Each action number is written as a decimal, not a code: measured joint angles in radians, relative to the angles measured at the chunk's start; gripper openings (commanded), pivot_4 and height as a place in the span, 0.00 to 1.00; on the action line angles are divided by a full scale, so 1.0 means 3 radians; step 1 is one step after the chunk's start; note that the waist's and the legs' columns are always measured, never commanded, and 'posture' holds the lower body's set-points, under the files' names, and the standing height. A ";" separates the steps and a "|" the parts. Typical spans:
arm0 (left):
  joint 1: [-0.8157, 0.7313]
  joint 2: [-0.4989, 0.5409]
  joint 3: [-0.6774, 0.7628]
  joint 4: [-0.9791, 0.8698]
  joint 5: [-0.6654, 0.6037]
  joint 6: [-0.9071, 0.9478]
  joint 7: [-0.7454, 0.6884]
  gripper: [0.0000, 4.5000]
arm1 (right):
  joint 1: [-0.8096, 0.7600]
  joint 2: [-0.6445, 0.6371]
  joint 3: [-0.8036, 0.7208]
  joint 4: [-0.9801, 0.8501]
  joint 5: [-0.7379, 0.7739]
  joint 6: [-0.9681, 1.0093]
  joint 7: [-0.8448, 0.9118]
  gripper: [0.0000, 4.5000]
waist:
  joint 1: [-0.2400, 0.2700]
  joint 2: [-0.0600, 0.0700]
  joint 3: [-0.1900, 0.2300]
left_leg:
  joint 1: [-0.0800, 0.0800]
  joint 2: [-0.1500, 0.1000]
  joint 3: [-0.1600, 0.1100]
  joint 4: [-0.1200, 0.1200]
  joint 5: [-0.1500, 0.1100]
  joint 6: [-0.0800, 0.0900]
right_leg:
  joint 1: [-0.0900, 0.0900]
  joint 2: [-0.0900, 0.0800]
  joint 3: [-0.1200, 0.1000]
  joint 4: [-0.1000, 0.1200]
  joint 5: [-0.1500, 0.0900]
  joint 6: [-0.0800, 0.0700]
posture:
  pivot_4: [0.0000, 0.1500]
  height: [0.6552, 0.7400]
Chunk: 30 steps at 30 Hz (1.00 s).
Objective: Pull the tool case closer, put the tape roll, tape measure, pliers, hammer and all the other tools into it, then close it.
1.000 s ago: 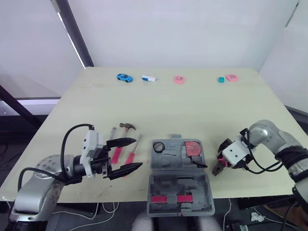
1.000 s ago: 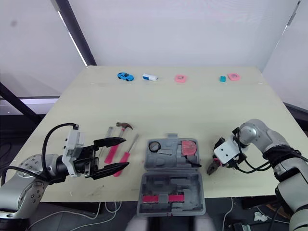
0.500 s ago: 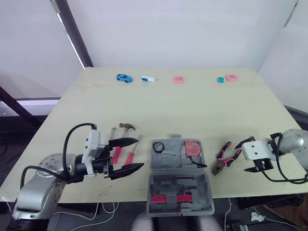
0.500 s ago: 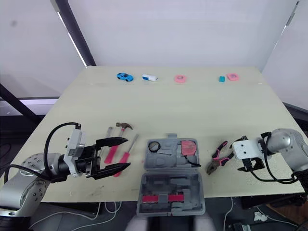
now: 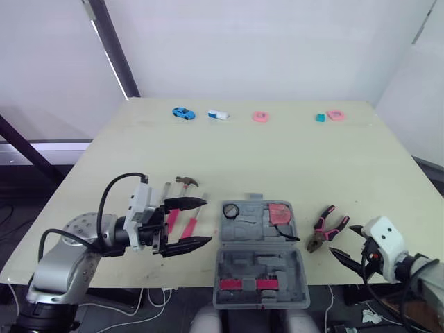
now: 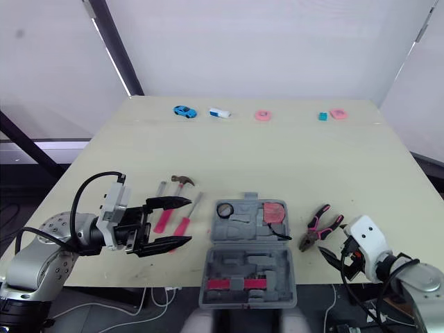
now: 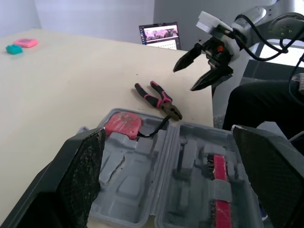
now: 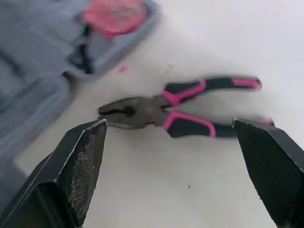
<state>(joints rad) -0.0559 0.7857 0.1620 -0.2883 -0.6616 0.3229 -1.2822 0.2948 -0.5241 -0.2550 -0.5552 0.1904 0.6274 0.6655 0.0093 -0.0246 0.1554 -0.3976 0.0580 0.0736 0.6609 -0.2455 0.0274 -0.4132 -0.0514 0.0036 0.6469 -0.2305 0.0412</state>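
Left gripper [image 5: 207, 220]: fingers spread wide, nothing held. It hovers over the near ends of the pink-handled hammer and screwdriver, fingers pointing right towards the tool case [image 5: 260, 260]. Judgement: it is staged here because the loose tools on this side are its to collect.

Hammer [image 5: 186, 182] lies just beside the screwdriver, head at the far end. All are on the table [image 5: 277, 159], left of the case and not yet packed.

Tool case: centre, at the near edge, lid open and flat, so within reach of both arms. The far half holds a black ring, probably the tape roll [image 5: 231, 209], and the red tape measure [image 5: 280, 212], whose black strap trails over the right rim. The near half shows pink inserts.

Pliers [image 5: 325, 229]: flat on the table just right of the case, nose pointing near-left, handles splayed.

Right gripper [image 5: 343, 241]: fingers parted, empty, near the table's near edge, close beside the pliers. In the right wrist view the pliers sit squarely between its fingers. Judgement: lined up for a pick.
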 measured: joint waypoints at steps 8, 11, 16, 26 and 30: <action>-0.0081 0.0013 -0.0034 0.0053 0.0001 0.0017 -0.0075 1.00 | 0.0056 0.0859 0.0129 -0.0252 0.0033 0.0488 -0.0921 0.99 | -0.0002 0.0001 0.0000 | -0.0007 0.0000 -0.0004 -0.0005 -0.0001 0.0000 | -0.0007 0.0000 -0.0001 0.0000 0.0005 -0.0011 | 1.00 0.99; -0.0083 0.0016 -0.0037 0.0053 0.0000 0.0037 -0.0075 1.00 | 0.0068 0.0977 0.0288 -0.0252 0.0001 0.0510 -0.1094 0.99 | -0.0004 0.0001 0.0000 | -0.0008 0.0000 -0.0003 -0.0005 0.0000 0.0001 | -0.0008 0.0000 0.0000 0.0000 0.0004 -0.0010 | 1.00 0.99; -0.0079 0.0031 -0.0036 -0.0004 -0.0029 0.0087 -0.0069 1.00 | 0.0062 0.1318 0.0431 -0.0254 -0.0022 0.0552 -0.1438 0.99 | -0.0006 0.0001 0.0000 | -0.0008 0.0001 -0.0005 -0.0005 0.0000 0.0001 | -0.0008 0.0000 -0.0001 0.0000 0.0000 -0.0003 | 1.00 0.99; -0.0071 0.0050 -0.0028 -0.0105 -0.0061 0.0157 -0.0027 1.00 | -0.0167 0.1552 0.0576 -0.0209 -0.0008 0.0739 -0.1776 0.99 | -0.0062 0.0002 0.0001 | -0.0009 0.0002 -0.0006 -0.0006 -0.0001 0.0000 | -0.0010 -0.0002 -0.0001 -0.0001 0.0000 -0.0003 | 1.00 0.99; -0.0072 0.0063 -0.0028 -0.0105 -0.0063 0.0158 -0.0028 1.00 | -0.0247 0.1537 0.0646 -0.0058 -0.0038 0.0734 -0.1824 0.99 | -0.0075 0.0002 0.0001 | -0.0009 0.0001 -0.0005 -0.0008 -0.0001 0.0001 | -0.0010 -0.0001 -0.0001 -0.0001 0.0000 -0.0004 | 1.00 0.99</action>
<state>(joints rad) -0.0774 0.8046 0.1538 -0.3197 -0.6805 0.3703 -1.2905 0.2207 -0.0630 -0.0611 -0.5725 0.1791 0.8477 0.1182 -0.0132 -0.0240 0.1557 -0.4004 0.0583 0.0720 0.6584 -0.2457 0.0275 -0.4163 -0.0518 0.0033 0.6466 -0.2303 0.0400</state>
